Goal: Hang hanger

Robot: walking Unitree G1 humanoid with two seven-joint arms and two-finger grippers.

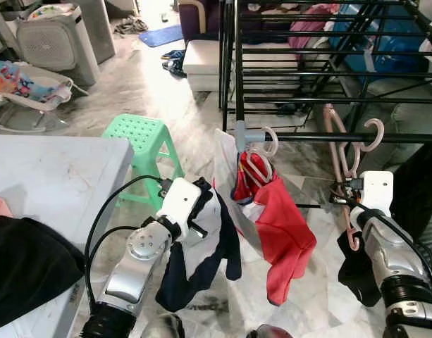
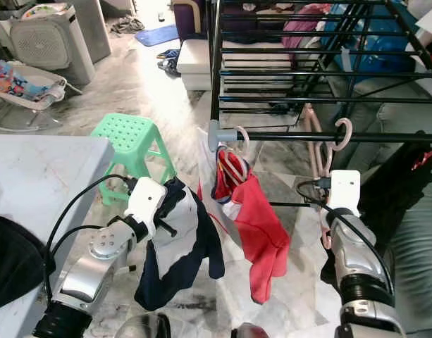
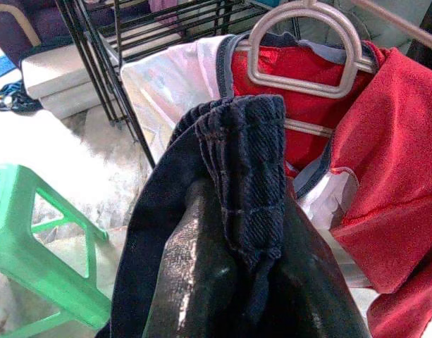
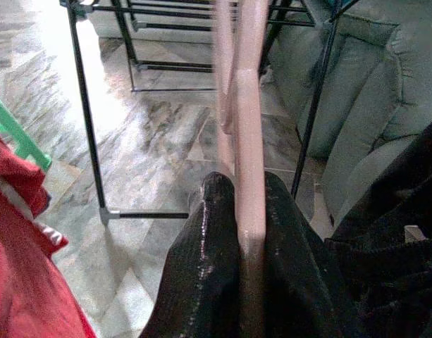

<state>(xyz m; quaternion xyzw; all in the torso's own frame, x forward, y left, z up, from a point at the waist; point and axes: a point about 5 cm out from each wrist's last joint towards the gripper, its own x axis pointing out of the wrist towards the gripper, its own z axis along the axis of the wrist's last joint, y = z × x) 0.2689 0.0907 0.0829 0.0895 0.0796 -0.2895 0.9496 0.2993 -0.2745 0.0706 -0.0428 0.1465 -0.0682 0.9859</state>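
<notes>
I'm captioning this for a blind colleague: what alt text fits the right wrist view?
The right tool is shut on a pink hanger, which rises towards a black drying rack standing on a marble floor. A red garment hangs at one side.

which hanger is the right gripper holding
The pink hanger, bare, its hook over the rack bar, clamped by the right gripper. The white hanger carries a red shirt.

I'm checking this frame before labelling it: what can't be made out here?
- Left gripper fingertips: wrapped in the navy garment, left wrist view.
- Pink hanger hook: cut off by the top edge, right wrist view.
- Black garment below the right gripper: hidden behind the forearm in the eye views.
</notes>
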